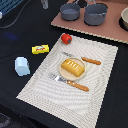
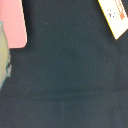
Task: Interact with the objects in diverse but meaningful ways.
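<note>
In the exterior view we see a dark tabletop [image 1: 15,40] with a striped placemat [image 1: 100,75] filling the centre and lower right of the frame, and on it a golden-orange bread loaf [image 1: 73,67] lies on a small plate [image 1: 83,73] between an orange-handled knife [image 1: 91,61] and fork [image 1: 70,82]. The red round fruit [image 1: 66,38] sits on the placemat's upper left corner, the flat yellow packet [image 1: 40,49] lies left of centre, the pale blue-white carton [image 1: 22,66] stands at the left edge, and two grey pots [image 1: 95,14] rest on a tan board [image 1: 90,29] across the top. We cannot tell the end effector's state, since neither view shows it; the wrist view shows only dark surface, a pink edge and a yellow-white corner.
</note>
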